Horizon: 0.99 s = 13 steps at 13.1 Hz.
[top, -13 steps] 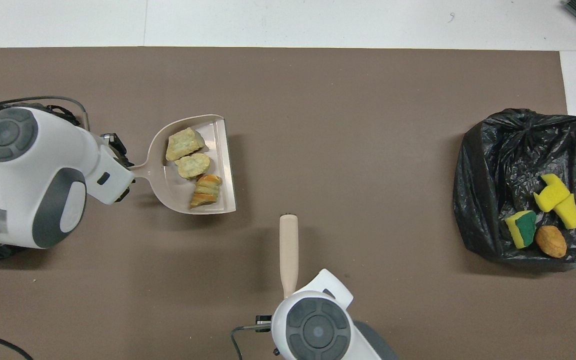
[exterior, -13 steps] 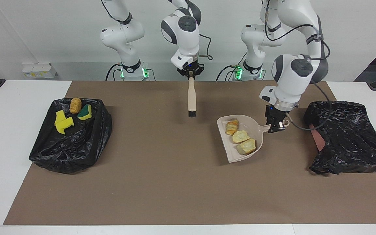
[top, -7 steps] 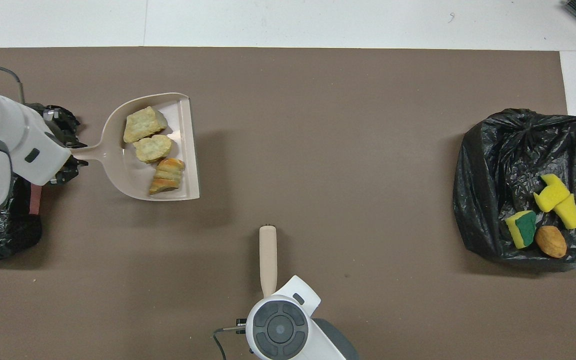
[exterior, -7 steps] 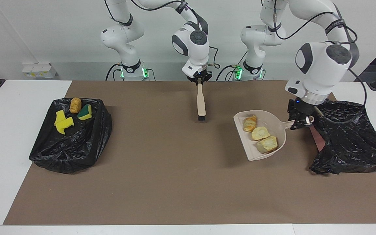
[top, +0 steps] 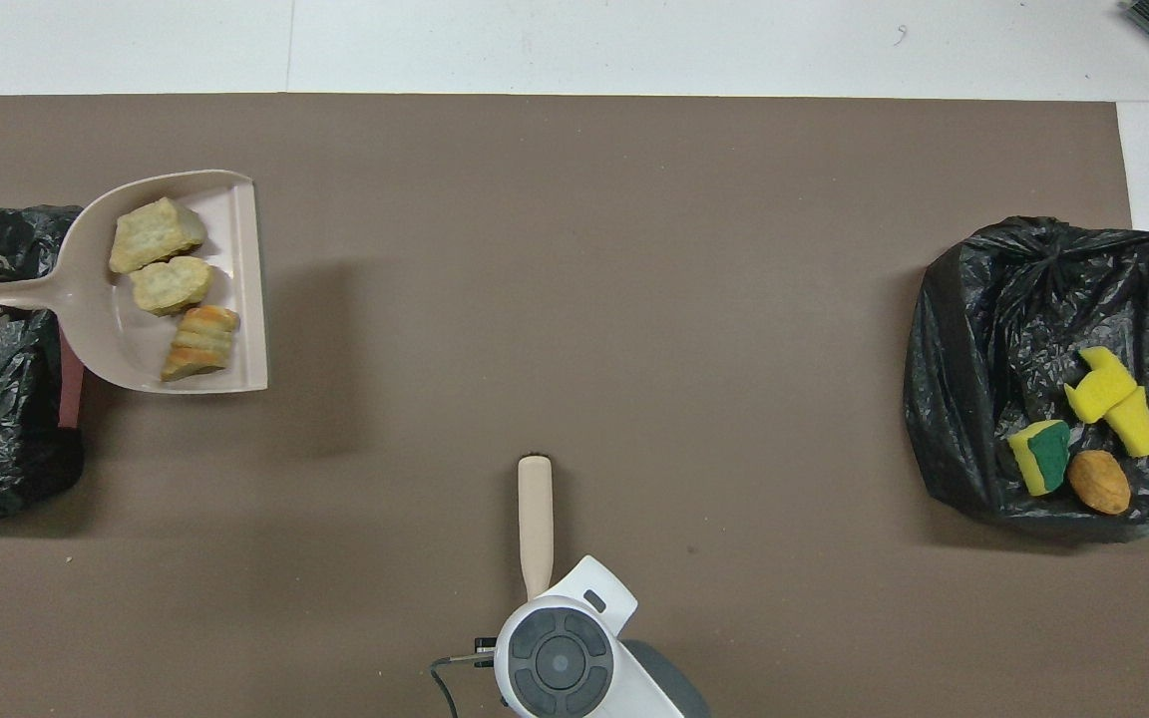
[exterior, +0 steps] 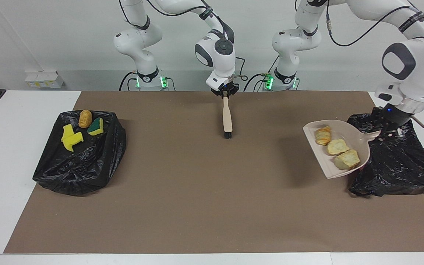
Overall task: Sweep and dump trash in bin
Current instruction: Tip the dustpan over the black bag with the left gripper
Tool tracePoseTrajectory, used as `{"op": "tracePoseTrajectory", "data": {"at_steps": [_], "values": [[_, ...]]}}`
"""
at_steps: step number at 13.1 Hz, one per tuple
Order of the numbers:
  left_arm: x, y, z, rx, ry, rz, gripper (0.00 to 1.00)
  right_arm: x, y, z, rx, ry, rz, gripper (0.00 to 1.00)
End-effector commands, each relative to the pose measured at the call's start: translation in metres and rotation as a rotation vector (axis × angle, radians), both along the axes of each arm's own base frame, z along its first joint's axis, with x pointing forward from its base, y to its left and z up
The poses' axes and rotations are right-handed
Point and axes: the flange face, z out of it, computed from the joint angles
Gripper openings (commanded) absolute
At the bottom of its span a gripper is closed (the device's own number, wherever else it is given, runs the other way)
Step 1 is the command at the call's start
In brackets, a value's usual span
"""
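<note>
The left claw (exterior: pixel 388 133) is closed on the handle of the beige dustpan (exterior: pixel 335 162), raised over the edge of the black bag (exterior: pixel 399 165) at the left arm's end of the desk (exterior: pixel 197 206). Three bread-like lumps (exterior: pixel 338 146) lie in the dustpan. The right claw (exterior: pixel 225 95) is closed on the brush (exterior: pixel 227 117). Three sponge pieces (exterior: pixel 73 138) and one lump (exterior: pixel 85 118) lie in the other bag (exterior: pixel 83 162).
</note>
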Motion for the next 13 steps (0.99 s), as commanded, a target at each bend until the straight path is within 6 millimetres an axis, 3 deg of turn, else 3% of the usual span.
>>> {"op": "tracePoseTrajectory", "data": {"at_steps": [1,2,3,4,6,7,10,11,12,13], "values": [[-0.008,0.065,0.015,0.000,-0.018,-0.019,0.00,-0.004,-0.006,-0.009,-0.002,-0.014,-0.012,0.00],[-0.010,0.090,0.020,0.010,-0.027,-0.043,0.00,-0.003,-0.005,-0.008,0.000,-0.017,-0.011,0.00],[-0.009,0.109,0.025,0.033,-0.026,-0.062,0.00,-0.001,-0.005,-0.008,-0.001,-0.014,-0.014,0.08],[-0.010,0.129,0.034,0.081,-0.028,-0.058,0.00,0.000,-0.005,-0.008,0.000,-0.013,-0.014,0.28],[-0.014,0.162,0.042,0.160,-0.040,-0.032,0.00,0.002,-0.003,-0.007,0.004,-0.014,-0.014,0.48],[-0.013,0.173,0.045,0.206,-0.053,-0.030,0.00,0.004,-0.003,-0.008,0.004,-0.010,-0.012,0.53],[-0.004,0.176,0.051,0.403,-0.070,-0.090,0.00,0.008,0.002,-0.003,0.011,-0.021,-0.004,0.85],[-0.003,0.174,0.045,0.447,-0.057,-0.103,0.00,0.010,0.003,-0.001,0.010,-0.029,0.002,0.98],[-0.003,0.171,0.034,0.471,-0.039,-0.099,0.00,0.013,0.003,0.002,0.013,-0.037,0.003,1.00],[0.004,0.154,0.026,0.529,-0.019,-0.127,0.00,0.018,0.001,0.004,0.016,-0.043,-0.004,1.00]]}}
